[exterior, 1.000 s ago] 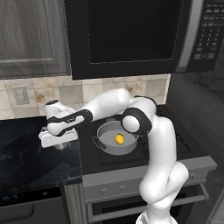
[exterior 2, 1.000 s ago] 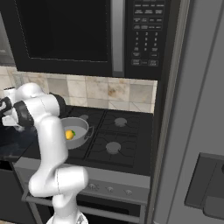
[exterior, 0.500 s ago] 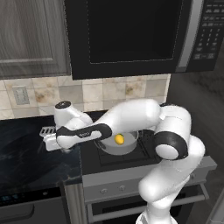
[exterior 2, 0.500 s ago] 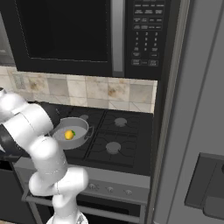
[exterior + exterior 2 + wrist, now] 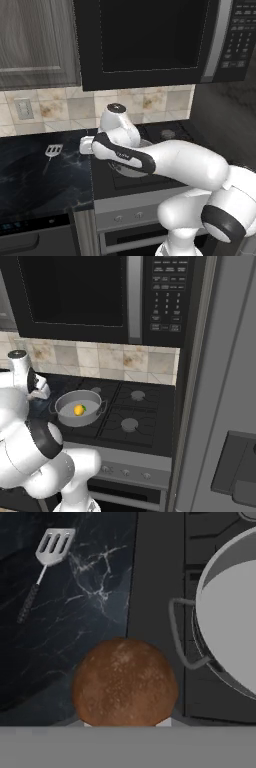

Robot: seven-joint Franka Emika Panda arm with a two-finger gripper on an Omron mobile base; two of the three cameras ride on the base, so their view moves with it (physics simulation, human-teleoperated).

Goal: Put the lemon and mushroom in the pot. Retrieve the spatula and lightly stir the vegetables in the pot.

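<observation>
The grey pot [image 5: 65, 406] stands on the front left burner with the yellow lemon [image 5: 78, 410] inside it. In the hand view the pot [image 5: 225, 627] lies to the right, its near side handle [image 5: 179, 632] toward me. My gripper [image 5: 86, 145] hovers over the stove's left edge, just left of the pot, shut on the mushroom [image 5: 125, 682]. Its brown cap hides the fingertips. The spatula [image 5: 52, 544] lies flat on the dark counter to the left, also seen from the left base as the spatula [image 5: 52, 150]. My arm covers most of the pot in the left base view.
A black marble counter [image 5: 30, 175] meets the dark stove [image 5: 135, 416], which has several burners. A microwave [image 5: 100, 291] hangs low overhead. A tall grey fridge [image 5: 225, 381] stands on the right, and a tiled wall [image 5: 50, 105] is behind.
The hand has carried the mushroom to the right, from over the counter to the stove's left edge beside the pot. The elbow has swung forward and low. The jaws kept their grip.
</observation>
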